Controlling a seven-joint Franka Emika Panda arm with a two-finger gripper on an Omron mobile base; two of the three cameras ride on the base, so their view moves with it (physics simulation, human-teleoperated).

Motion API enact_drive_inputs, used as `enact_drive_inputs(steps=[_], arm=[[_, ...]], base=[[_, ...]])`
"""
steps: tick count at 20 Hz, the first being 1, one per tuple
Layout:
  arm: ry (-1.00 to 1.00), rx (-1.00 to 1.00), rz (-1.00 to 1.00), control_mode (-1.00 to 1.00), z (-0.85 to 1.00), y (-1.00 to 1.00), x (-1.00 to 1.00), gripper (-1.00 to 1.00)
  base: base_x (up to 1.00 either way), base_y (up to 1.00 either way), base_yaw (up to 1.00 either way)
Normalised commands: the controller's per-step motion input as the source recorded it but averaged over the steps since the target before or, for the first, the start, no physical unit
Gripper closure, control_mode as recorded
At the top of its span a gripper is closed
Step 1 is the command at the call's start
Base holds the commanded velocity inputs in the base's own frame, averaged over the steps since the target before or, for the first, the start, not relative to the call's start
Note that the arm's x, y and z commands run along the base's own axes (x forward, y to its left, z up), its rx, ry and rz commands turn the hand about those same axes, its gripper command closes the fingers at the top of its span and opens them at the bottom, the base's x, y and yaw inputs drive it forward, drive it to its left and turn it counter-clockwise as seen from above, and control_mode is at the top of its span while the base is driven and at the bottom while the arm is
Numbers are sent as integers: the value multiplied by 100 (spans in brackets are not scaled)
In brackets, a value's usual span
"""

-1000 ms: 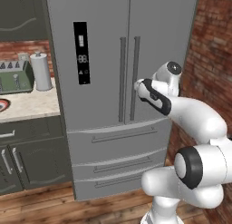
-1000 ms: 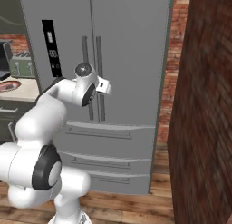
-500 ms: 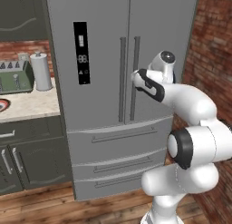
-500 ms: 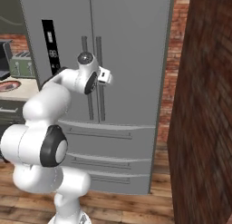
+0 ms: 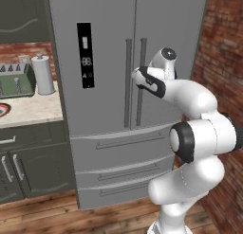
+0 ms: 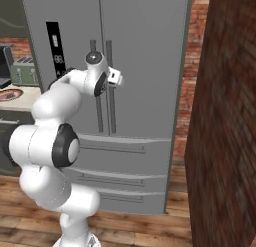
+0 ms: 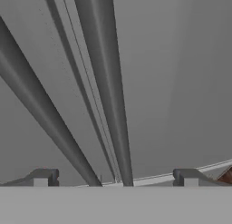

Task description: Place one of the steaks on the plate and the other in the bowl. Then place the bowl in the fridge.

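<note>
Fridge (image 5: 109, 100) dead ahead, both doors closed. I have the gripper (image 7: 115, 177) up at the two vertical door handles (image 5: 134, 81), approx mid-height on the fridge doors, just short of them. Jaws spread wide, nothing held; in hand view both handles run between the fingertips (image 7: 43, 177). Left of fridge: counter (image 5: 28, 117) w/ toaster (image 5: 16, 80), paper towel roll (image 5: 44, 75), and a red-rimmed plate (image 5: 4, 109) at frame edge. Steaks, bowl: can't tell.

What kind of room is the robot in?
It looks like a kitchen. A tall steel fridge stands in front of the robot. Beside it, a counter holds a toaster and a paper towel roll, with dark cabinets underneath.
</note>
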Motion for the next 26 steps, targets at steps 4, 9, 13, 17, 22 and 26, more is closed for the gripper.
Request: enact_drive_inputs(steps=[4,9,13,17,22,26], arm=[[-4,0,0,-100,-1,9,43,-100],[1,0,2,-100,0,-8,61,-100],[1,0,3,-100,0,-8,55,-100],[0,0,1,-100,-1,-1,49,-100],[0,-1,2,-100,-5,0,33,-100],[-1,0,2,-100,0,0,19,100]], base=[[0,0,0],[0,0,0],[0,0,0],[0,0,0],[0,0,0],[0,0,0]])
